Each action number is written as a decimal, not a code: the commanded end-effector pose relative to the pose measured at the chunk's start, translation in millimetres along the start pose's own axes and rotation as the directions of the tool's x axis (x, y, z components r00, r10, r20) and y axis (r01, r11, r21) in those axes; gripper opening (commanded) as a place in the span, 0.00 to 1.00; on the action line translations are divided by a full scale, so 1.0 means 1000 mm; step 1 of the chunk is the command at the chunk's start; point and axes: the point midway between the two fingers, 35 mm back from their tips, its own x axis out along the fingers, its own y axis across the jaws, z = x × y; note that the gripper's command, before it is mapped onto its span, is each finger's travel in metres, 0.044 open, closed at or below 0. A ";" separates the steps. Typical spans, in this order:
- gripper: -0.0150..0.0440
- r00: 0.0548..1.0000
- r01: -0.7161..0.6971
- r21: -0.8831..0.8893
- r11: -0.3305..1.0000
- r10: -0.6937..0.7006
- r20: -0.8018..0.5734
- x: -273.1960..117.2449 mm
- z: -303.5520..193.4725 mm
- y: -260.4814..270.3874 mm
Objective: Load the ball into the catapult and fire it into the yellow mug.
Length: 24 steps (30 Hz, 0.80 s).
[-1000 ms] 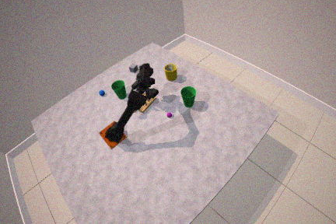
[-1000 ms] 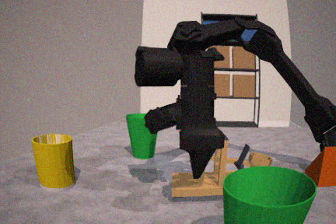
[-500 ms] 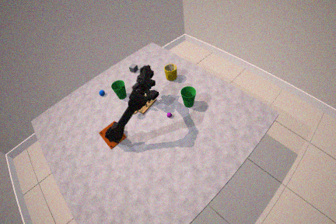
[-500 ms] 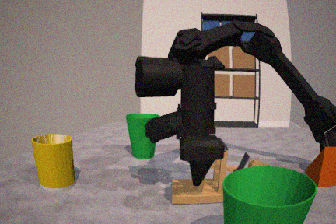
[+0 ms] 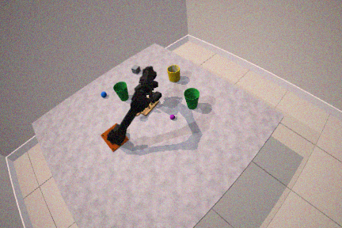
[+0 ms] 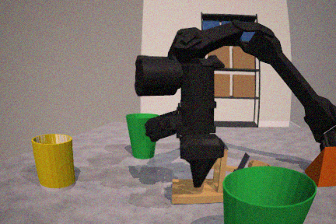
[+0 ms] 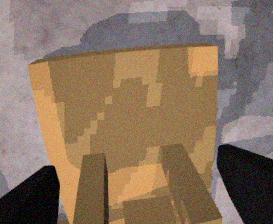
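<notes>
The wooden catapult stands under the arm. My gripper points down over its base and is open. In the wrist view one finger is on each side of the two upright posts, with gaps between fingers and posts. The yellow mug stands upright beyond the catapult's front. A purple ball and a blue ball lie on the surface, on opposite sides of the catapult. The catapult's cup is mostly hidden; I cannot tell whether it holds a ball.
Two green cups stand on either side of the catapult, one on the purple ball's side, the other on the blue ball's side. A small grey cube lies near the back. The arm's orange base plate is behind the catapult.
</notes>
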 end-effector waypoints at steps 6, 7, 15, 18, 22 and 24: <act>1.00 1.000 -0.006 0.002 1.000 0.006 0.004 -0.089 0.001 0.002; 1.00 1.000 -0.006 0.002 1.000 0.006 0.004 -0.096 -0.001 0.002; 1.00 1.000 -0.007 -0.018 1.000 0.007 0.030 -0.098 0.002 0.003; 1.00 0.997 -0.015 -0.076 0.997 0.021 0.077 -0.138 -0.002 0.003; 0.91 0.999 -0.003 -0.048 0.999 0.005 0.048 -0.118 0.001 -0.003; 0.82 0.999 -0.003 -0.022 1.000 0.003 0.040 -0.111 0.003 -0.021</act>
